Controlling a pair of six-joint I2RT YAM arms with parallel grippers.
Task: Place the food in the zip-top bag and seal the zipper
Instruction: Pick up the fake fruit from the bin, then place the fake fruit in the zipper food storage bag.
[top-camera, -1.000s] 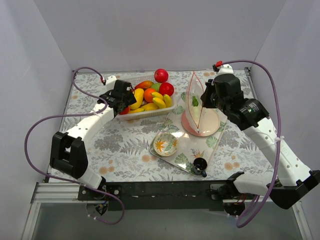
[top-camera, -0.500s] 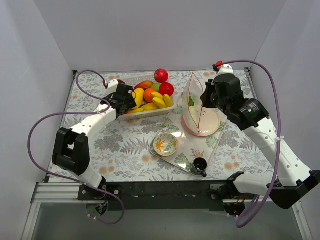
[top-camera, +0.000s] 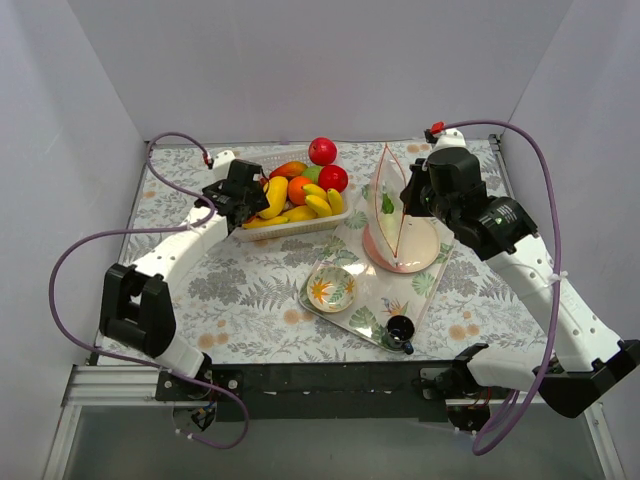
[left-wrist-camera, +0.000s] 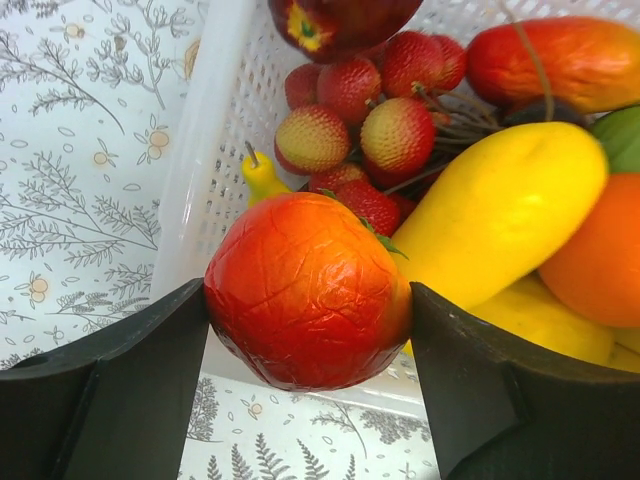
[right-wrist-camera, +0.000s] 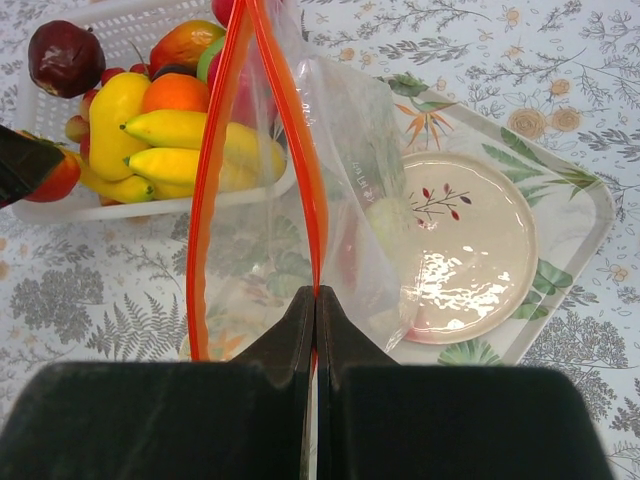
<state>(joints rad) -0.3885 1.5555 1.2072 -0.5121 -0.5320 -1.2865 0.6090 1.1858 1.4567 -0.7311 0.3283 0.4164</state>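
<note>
At the near-left corner of the white basket (left-wrist-camera: 205, 130), the left gripper (left-wrist-camera: 308, 300) pinches a red-orange fruit (left-wrist-camera: 300, 270) across its widest part, one dark finger on each side, just over the rim. It looks like a light, hard, glossy toy with a crinkled skin, so I'd judge it slippery rather than fragile. A hold around the middle, as now, should suit it better than one near top or bottom, where it could squirt out. More food lies piled in the basket: bananas (top-camera: 318, 200), an orange (top-camera: 298, 188) and a red apple (top-camera: 323, 150) at the far rim.

Right of the basket, the bag (top-camera: 385, 235) stands upright over a plate (right-wrist-camera: 470, 250), with a green piece (top-camera: 389, 203) already inside. The right gripper (right-wrist-camera: 315, 335) has its fingers pressed together on the zipper (right-wrist-camera: 212, 180) at the middle of one side of the mouth, which gapes as a narrow slit. The film looks thin and floppy. Hung from one point, it will likely sag or fold if nudged, so the fruit wants lowering between the red strips, not pushing against them.
</note>
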